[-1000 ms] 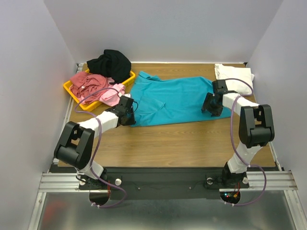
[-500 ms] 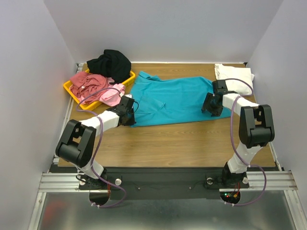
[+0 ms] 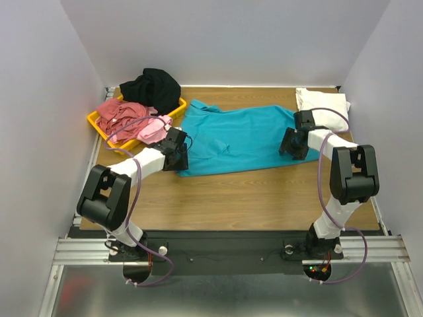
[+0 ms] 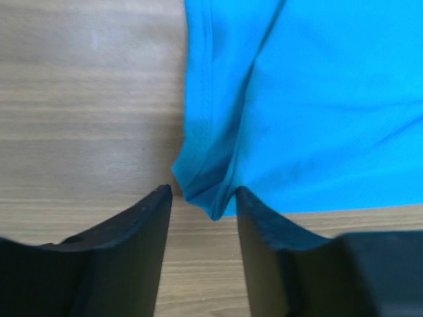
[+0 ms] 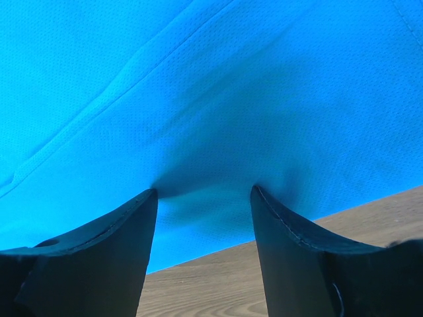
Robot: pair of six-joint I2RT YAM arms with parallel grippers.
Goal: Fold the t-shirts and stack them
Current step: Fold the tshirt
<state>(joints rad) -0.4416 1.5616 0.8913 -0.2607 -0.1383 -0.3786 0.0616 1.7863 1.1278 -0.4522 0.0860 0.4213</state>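
The teal t-shirt [image 3: 238,139] is soft matt cloth. The right wrist view shows its fine pin-hole mesh knit, and the left wrist view its stitched, doubled hem. The desk [image 3: 251,198] is smooth wood-grain board with a faint sheen. The left pincer [image 4: 203,201] and the right pincer [image 5: 203,198] have fingers of black matt plastic, slightly grainy on the face. The yellow tray [image 3: 177,109] is smooth plastic. The black t-shirt [image 3: 153,86], dusty red t-shirt [image 3: 119,112], pink t-shirt [image 3: 154,129] and white t-shirt [image 3: 324,107] are plain matt cloth. The rail [image 3: 79,251] at the near edge is bare brushed metal.
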